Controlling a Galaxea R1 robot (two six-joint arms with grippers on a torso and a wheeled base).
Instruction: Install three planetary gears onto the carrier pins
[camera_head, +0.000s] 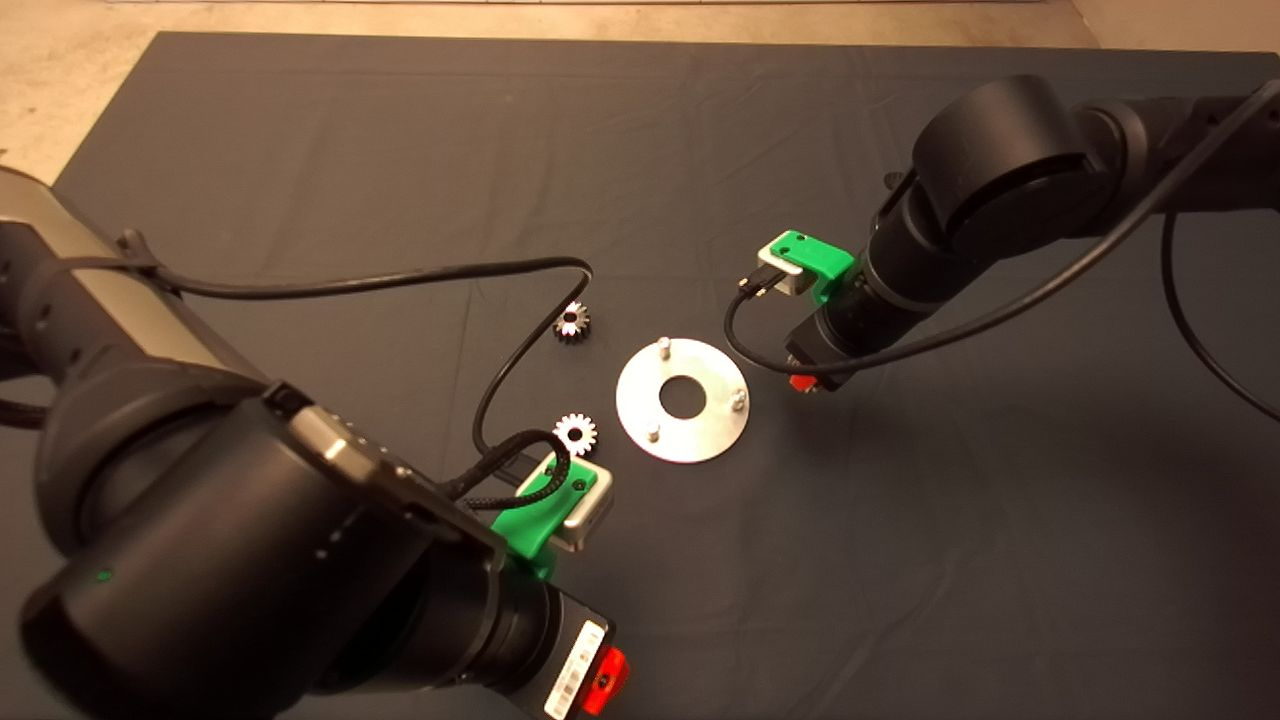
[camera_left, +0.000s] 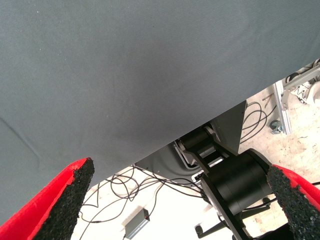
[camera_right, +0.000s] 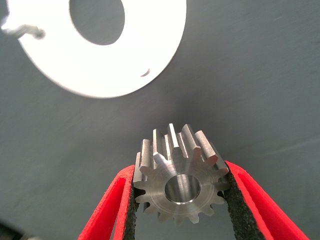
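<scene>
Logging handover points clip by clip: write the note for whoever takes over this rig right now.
Right claw: shut on one small shiny steel toothed gear, held above the dark mat just beside the flat round silver disc.
Left claw: open, holding nothing, at the near-left edge of the mat.
Carrier: three short silver pins stand upright on the disc, all bare.
Two more steel gears lie on the mat left of the disc, one farther back, one nearer.
Done: first gear picked up.
Left: seat it on a pin, then fetch and seat the other two.
</scene>
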